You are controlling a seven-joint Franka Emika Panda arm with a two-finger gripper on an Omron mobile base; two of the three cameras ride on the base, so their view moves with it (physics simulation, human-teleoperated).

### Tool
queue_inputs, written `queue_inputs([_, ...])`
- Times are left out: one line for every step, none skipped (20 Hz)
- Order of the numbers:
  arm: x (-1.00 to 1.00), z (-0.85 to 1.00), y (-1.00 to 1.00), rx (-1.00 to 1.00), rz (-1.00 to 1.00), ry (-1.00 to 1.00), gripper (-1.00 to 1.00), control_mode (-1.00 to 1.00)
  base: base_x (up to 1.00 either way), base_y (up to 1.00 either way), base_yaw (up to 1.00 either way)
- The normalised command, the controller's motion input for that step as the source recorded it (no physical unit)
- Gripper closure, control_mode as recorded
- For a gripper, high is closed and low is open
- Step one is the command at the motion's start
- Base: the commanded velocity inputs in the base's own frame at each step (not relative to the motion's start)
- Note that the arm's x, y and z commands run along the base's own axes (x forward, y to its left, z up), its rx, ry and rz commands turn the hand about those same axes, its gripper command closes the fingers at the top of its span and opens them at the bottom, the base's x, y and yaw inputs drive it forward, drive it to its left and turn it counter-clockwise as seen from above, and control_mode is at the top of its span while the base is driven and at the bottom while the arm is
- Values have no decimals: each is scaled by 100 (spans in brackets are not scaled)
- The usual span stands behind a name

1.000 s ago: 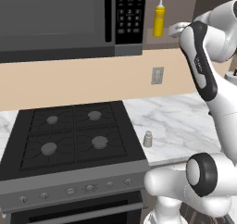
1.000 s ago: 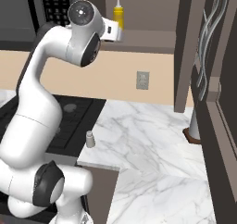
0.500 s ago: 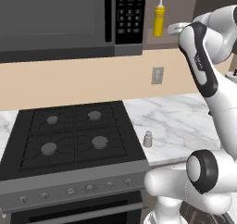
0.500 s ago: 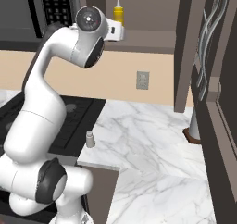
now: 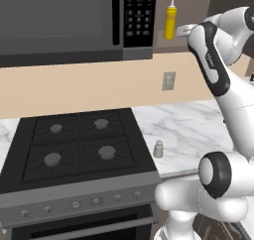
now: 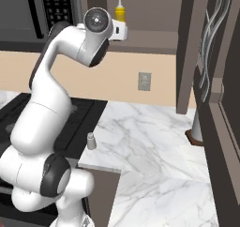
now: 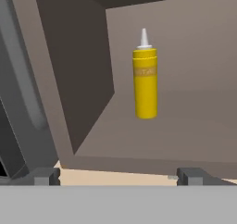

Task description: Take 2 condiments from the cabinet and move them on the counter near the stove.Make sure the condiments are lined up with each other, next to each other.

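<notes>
The yellow squeeze bottle with a white nozzle stands upright on the cabinet shelf, straight ahead of my gripper. The fingers are spread wide with nothing between them, and they stop short of the shelf edge. From the base, the bottle shows in the cabinet right of the microwave, with my hand just beside it. The small pale grey shaker stands on the white marble counter close to the stove.
The black microwave hangs over the stove, left of the cabinet. A wall outlet sits above the counter. A white paper-towel roll on a dark base stands at the counter's far right by a dark tall panel.
My hand has edged a little closer to the yellow bottle at cabinet height. The jaws stay wide. Bottle and shaker have not moved.
</notes>
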Motion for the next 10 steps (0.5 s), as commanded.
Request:
queue_inputs([24, 0, 0, 0, 3, 0, -100, -100, 0, 0, 0])
queue_inputs([24, 0, 0, 0, 3, 0, -100, -100, 0, 0, 0])
queue_inputs([23, 0, 0, 0, 3, 0, -100, -100, 0, 0, 0])
queue_inputs([22, 0, 0, 0, 3, 0, -100, -100, 0, 0, 0])
queue_inputs([24, 1, 0, 0, 3, 0, -100, -100, 0, 0, 0])
queue_inputs([21, 6, -1, 0, 2, 0, -100, -100, 0, 0, 0])
queue_inputs([22, 6, -1, 0, 2, 0, -100, -100, 0, 0, 0])
queue_inputs([23, 5, -1, 0, 2, 0, -100, -100, 0, 0, 0])
queue_inputs([21, 6, -1, 0, 2, 0, -100, -100, 0, 0, 0])
queue_inputs([19, 10, -2, 0, 2, 0, -100, -100, 0, 0, 0])
